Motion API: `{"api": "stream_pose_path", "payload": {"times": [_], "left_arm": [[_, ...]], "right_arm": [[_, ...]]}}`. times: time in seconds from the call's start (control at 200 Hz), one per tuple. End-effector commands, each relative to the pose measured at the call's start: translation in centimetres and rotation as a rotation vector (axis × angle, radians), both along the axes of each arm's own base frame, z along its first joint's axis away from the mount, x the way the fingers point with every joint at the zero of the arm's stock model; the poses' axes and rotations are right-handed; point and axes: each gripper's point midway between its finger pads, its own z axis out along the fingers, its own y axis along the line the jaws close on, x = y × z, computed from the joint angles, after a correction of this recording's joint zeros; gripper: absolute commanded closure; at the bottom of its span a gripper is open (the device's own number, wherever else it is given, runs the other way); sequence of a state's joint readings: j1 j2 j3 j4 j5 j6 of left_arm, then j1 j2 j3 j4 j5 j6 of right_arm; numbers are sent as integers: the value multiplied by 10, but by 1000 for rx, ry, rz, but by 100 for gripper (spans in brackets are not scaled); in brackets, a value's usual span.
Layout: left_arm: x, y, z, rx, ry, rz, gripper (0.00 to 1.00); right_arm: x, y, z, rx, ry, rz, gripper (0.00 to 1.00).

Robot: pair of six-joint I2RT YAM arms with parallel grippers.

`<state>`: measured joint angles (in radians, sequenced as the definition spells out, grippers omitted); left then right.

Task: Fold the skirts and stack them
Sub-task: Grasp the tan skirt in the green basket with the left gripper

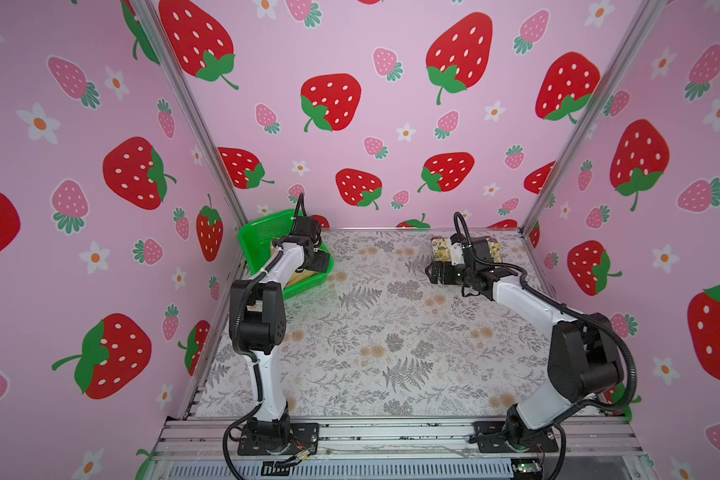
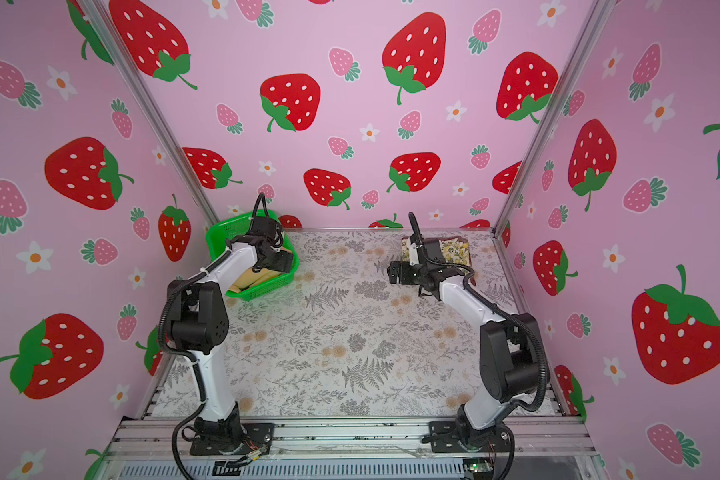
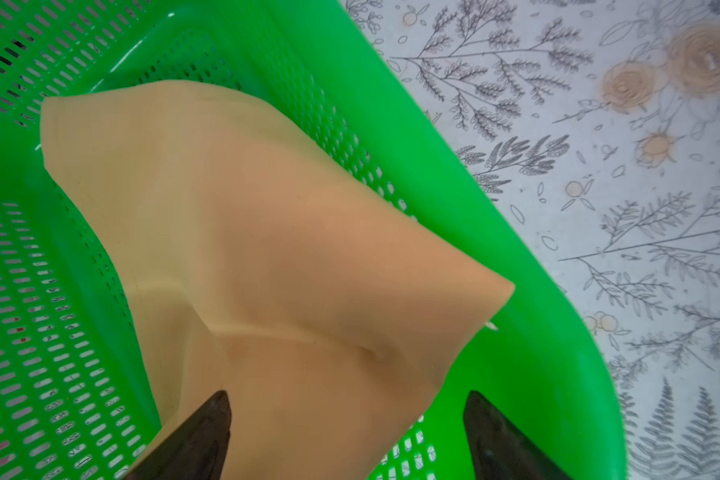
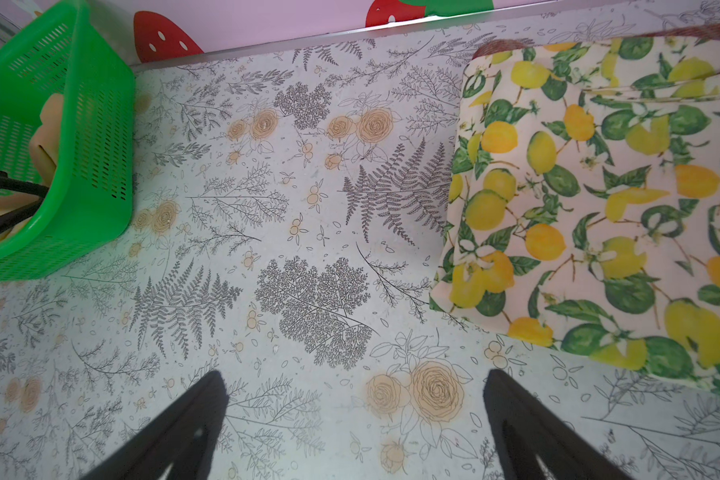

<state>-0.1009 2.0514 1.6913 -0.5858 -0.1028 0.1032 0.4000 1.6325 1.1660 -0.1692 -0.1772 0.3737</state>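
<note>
The mustard-yellow skirt (image 3: 267, 249) lies crumpled inside the green basket (image 3: 495, 249) at the back left in both top views (image 1: 298, 277). My left gripper (image 3: 348, 395) hangs open in the basket, its dark fingers spread on either side of a part of that cloth. The folded lemon-print skirt (image 4: 599, 187) rests at the back right of the table (image 2: 454, 249). A red-brown edge of the plaid skirt (image 4: 508, 43) peeks out from under it. My right gripper (image 4: 355, 373) stands open over bare table just left of the lemon skirt (image 1: 439, 249), with nothing between its fingers.
The basket (image 1: 262, 232) sits tilted in the back left corner against the pink strawberry walls. The floral table covering (image 1: 391, 340) stretches between both arms. An aluminium rail (image 1: 391, 432) with the arm bases runs along the front edge.
</note>
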Motion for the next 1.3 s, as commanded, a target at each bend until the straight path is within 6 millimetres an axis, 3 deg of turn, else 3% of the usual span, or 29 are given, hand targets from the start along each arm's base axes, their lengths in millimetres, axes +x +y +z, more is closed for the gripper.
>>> {"api": "stream_pose_path", "payload": {"times": [0.0, 0.235, 0.335, 0.605, 0.65, 0.675, 0.825, 1.001, 1.121, 1.296], "left_arm": [[-1, -7, -4, -44, -1, -16, 11], [5, 19, -20, 75, 49, 95, 13], [10, 28, -19, 106, 36, 136, 20], [20, 34, -6, 95, 17, 195, 73], [19, 35, 0, 86, 13, 212, 95], [18, 35, 4, 78, 5, 223, 100], [17, 29, 39, -8, -70, 273, 100], [7, 12, 93, -142, -166, 276, 100], [-6, -2, 137, -235, -239, 251, 100], [-38, -37, 197, -404, -323, 171, 100]], "right_arm": [[-2, 6, -6, 12, 14, 12, 0], [-2, 6, -7, 6, 19, 14, 0], [-3, 7, -8, 12, 26, 12, 0], [-6, 7, -1, 16, 15, 13, 0], [-7, 7, 2, 18, 10, 14, 0], [-7, 8, 3, 19, 8, 14, 0], [-8, 7, 8, 28, -2, 14, 0], [-10, 9, 16, 41, -16, 19, 0], [-10, 6, 26, 39, -44, 13, 0], [-10, 1, 38, 28, -82, -5, 0]]}}
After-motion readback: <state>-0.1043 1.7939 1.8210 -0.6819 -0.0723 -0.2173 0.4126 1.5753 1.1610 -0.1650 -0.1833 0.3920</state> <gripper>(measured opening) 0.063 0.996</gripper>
